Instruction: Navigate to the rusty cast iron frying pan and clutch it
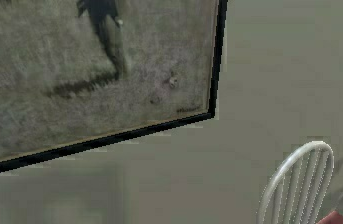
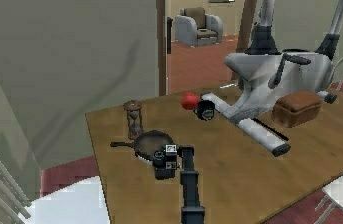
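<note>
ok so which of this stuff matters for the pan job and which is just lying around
For the job: frying pan, gripper.

Just lying about: hourglass-shaped thing, red round thing, brown loaf, white chair, framed wall picture.

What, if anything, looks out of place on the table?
A large white machine, like exercise gear, seems to rest on the wooden table beside a bread loaf, an odd place for it. The frying pan lies flat; nothing looks spilled.

My dark square arm (image 2: 191, 192) reaches out from the near edge; its dark two-finger gripper (image 2: 163, 163) sits at the far end.
</note>
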You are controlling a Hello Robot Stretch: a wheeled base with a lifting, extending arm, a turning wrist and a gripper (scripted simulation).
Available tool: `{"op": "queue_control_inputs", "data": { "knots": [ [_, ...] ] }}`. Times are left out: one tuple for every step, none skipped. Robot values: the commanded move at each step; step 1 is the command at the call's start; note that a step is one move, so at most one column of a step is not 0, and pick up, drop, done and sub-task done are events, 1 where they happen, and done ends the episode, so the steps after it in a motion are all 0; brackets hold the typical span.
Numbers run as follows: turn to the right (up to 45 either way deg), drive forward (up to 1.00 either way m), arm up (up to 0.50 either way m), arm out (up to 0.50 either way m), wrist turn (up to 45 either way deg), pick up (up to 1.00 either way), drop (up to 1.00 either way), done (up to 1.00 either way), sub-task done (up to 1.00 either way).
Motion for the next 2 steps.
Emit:
{"op": "queue_control_inputs", "data": {
  "knots": [
    [0.0,0.00,0.10,0.00,0.0,0.00,0.00,0.00,0.00],
    [0.0,0.00,0.00,0.00,0.0,0.00,0.00,1.00,0.00]
  ]
}}
